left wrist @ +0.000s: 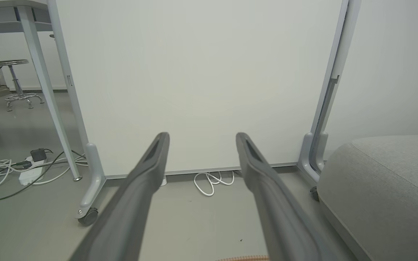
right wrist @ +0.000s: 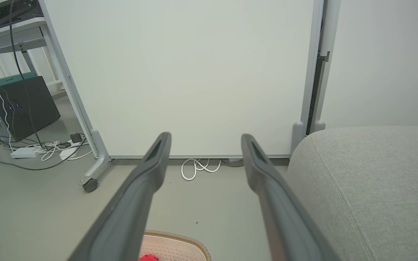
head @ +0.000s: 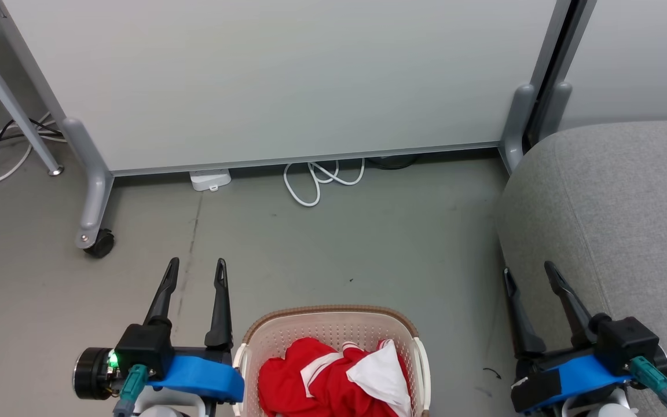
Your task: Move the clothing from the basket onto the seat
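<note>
Red clothing [head: 322,376] with white stripe trim and white lining lies bunched in the cream basket [head: 264,339] at the bottom middle of the head view. A scrap of the red clothing [right wrist: 148,257] and the basket's brown rim [right wrist: 180,237] peek in low in the right wrist view. The grey seat [head: 617,220] fills the right side; it also appears as the seat [left wrist: 386,188] and the seat [right wrist: 368,181]. My left gripper [head: 196,266] hangs open left of the basket, empty. My right gripper [head: 527,269] is open by the seat's front edge, empty.
A white partition panel [head: 287,81] on castor feet [head: 99,243] stands ahead, with a coiled white cable [head: 319,176] at its base. Cables and a power strip [left wrist: 29,174] lie at the left near a table leg [head: 15,104]. Grey floor [head: 368,249] lies between basket and panel.
</note>
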Robot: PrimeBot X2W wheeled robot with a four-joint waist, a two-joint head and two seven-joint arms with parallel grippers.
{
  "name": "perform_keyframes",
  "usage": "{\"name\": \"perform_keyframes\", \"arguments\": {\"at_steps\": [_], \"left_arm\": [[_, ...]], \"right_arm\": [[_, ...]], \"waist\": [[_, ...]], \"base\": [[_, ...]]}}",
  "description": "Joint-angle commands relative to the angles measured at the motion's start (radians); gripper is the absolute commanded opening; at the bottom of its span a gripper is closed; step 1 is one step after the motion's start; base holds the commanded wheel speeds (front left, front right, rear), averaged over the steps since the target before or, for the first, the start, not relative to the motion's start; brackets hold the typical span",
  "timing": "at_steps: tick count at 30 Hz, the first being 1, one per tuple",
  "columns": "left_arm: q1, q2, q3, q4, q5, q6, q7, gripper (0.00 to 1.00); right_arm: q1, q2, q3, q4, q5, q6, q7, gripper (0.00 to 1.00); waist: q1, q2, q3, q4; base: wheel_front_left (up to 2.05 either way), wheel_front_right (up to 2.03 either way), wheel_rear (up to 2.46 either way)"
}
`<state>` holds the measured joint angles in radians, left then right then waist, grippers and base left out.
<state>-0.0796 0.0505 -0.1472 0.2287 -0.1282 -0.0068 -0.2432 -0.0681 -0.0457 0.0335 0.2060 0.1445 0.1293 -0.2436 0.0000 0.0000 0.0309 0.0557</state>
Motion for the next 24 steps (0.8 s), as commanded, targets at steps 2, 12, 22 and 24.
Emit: {"name": "perform_keyframes", "arguments": {"at_steps": [2,12,22,24], "left_arm": [[-0.011,0.002,-0.006,0.004,0.026,-0.004,-0.010,1.00],[-0.006,0.001,-0.009,0.026,0.064,-0.013,-0.023,1.00],[-0.005,0.000,-0.008,0.039,0.054,-0.016,-0.023,1.00],[-0.005,0.000,-0.008,0.040,0.052,-0.017,-0.023,1.00]], "right_arm": [[-0.003,-0.007,0.002,0.002,-0.030,0.002,-0.009,1.00],[-0.002,-0.008,-0.010,0.025,-0.076,0.002,-0.023,1.00],[-0.004,-0.007,-0.025,0.047,-0.076,0.002,-0.023,1.00],[-0.005,-0.007,-0.025,0.049,-0.076,0.002,-0.022,1.00]], "waist": [[0.0000,0.0000,-0.002,0.002],[0.0000,0.0000,-0.005,0.006],[0.0000,0.0000,-0.009,0.004],[0.0000,0.0000,-0.009,0.004]], "base": [[0.00,0.00,0.00],[0.00,0.00,0.00],[0.00,0.00,0.00],[0.00,0.00,0.00]]}}
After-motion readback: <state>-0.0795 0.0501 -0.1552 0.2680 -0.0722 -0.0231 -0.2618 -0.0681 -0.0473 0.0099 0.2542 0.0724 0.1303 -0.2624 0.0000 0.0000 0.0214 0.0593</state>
